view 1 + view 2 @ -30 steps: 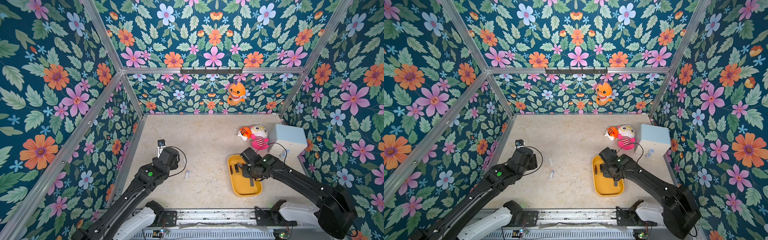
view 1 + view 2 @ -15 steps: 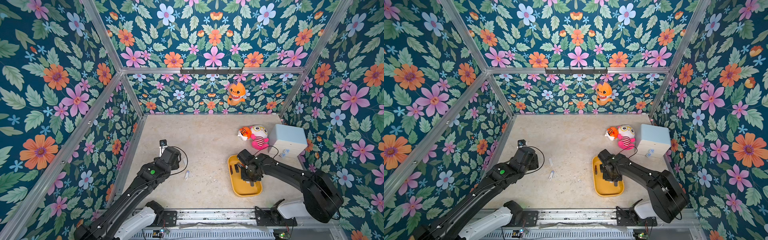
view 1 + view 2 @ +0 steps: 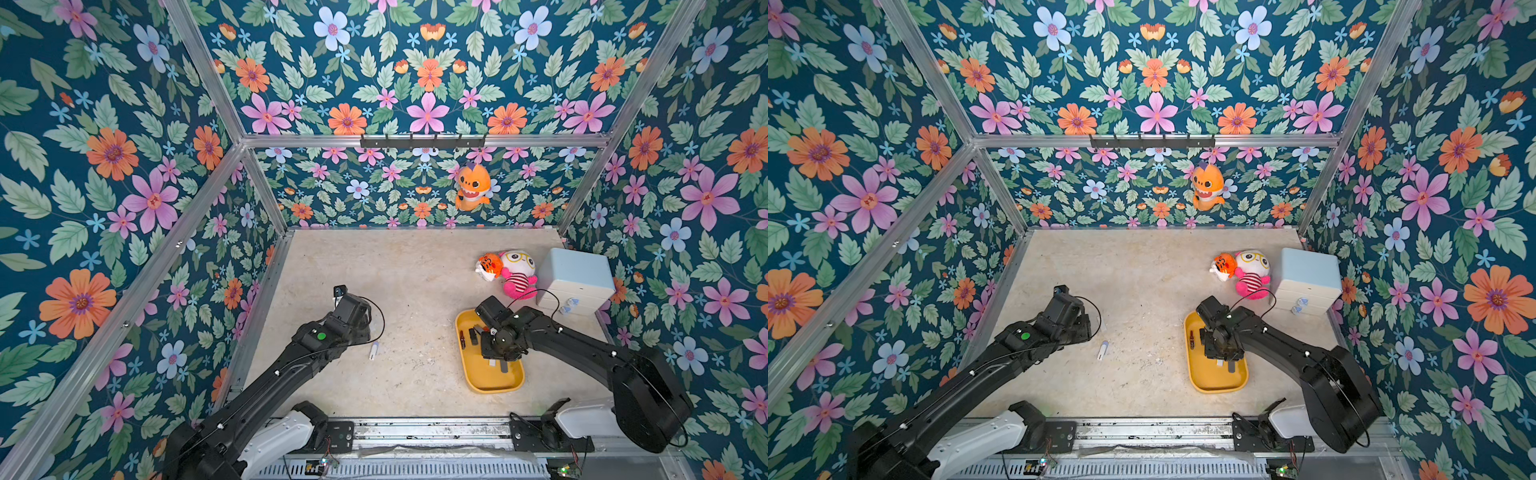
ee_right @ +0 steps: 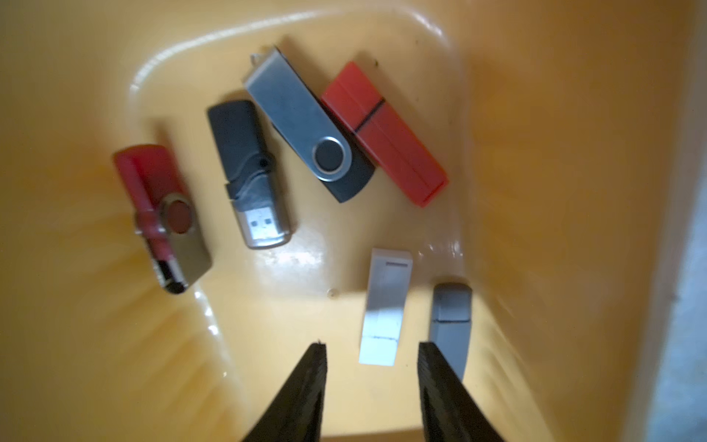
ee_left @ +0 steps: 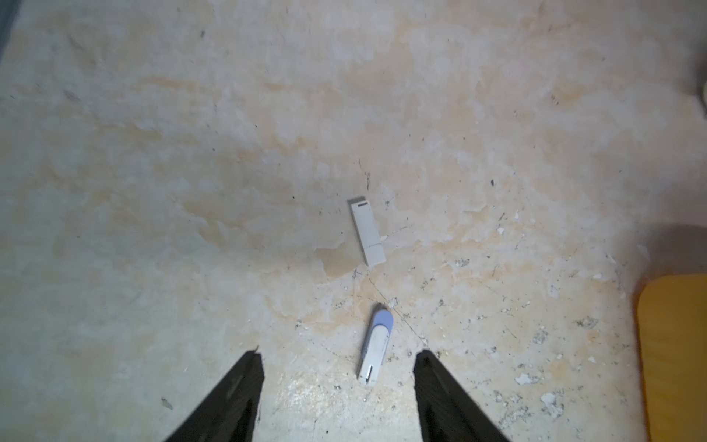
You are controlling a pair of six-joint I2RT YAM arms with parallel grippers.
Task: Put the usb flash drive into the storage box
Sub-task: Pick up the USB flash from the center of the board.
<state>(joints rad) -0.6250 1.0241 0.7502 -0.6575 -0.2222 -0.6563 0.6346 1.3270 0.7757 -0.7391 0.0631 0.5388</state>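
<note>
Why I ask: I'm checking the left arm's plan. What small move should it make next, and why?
Probably lower the left gripper while moving it right and toward the front, to the white-and-blue flash drive. Its jaws stand open, the drive lies flat on the table below their tips, off to the right and front, and it is not yet in the yellow storage box.

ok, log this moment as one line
left hand open, by white-blue drive | right hand open, over storage box | table: white-blue drive, white drive
</note>
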